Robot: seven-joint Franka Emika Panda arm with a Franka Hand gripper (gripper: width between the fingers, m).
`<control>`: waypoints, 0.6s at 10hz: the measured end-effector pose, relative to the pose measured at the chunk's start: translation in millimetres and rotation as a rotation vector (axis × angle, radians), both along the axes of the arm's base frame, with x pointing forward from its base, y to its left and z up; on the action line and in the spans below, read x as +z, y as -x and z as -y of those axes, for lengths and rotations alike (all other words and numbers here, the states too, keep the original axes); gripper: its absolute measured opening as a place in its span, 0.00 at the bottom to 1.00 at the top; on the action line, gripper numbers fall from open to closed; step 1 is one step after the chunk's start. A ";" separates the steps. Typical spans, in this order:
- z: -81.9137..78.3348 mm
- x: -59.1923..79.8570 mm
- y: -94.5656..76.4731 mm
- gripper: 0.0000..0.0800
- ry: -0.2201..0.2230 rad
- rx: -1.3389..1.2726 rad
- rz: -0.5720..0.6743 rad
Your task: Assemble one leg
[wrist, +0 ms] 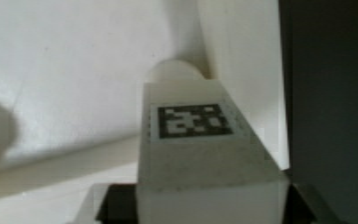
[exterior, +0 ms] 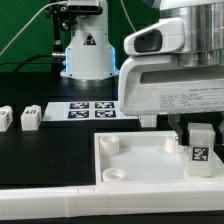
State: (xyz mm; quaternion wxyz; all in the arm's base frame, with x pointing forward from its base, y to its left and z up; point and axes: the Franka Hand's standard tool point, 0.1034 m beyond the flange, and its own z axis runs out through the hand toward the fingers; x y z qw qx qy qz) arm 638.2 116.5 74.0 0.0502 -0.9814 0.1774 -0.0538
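From the exterior view, I have my tool (exterior: 201, 128) closed on the leg (exterior: 200, 150), pinching its upper end so the tagged face stays free and the lower end is clear to go down. The leg hangs upright, long axis vertical, its tag facing the camera, over the corner of the white panel (exterior: 135, 160) at the exterior view's right. I hold it there because that corner is where a socket should take it; whether its foot already touches the panel I cannot tell, since the panel's rim hides the meeting. Two more small blocks (exterior: 30, 118) wait on the black counter (exterior: 50, 150) at the exterior view's left, beside the marker board (exterior: 90, 108), well apart from my work.

In the wrist view, the leg (wrist: 197, 135) runs straight away from my fingers (wrist: 123, 203), its far end pointing at the panel (wrist: 69, 60), with the tag square to the lens. The dark strip beside it is the counter (wrist: 336, 80), so I am near the panel's edge.
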 end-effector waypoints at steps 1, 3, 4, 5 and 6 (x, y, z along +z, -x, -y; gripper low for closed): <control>1.2 -0.3 0.0 0.38 -0.009 -0.082 -0.007; 3.5 -1.0 0.6 0.38 -0.030 -0.261 -0.022; 3.8 -1.4 1.4 0.38 -0.045 -0.412 -0.035; 4.2 -1.6 2.5 0.38 -0.055 -0.569 -0.047; 3.8 -1.8 4.0 0.38 -0.073 -0.733 -0.068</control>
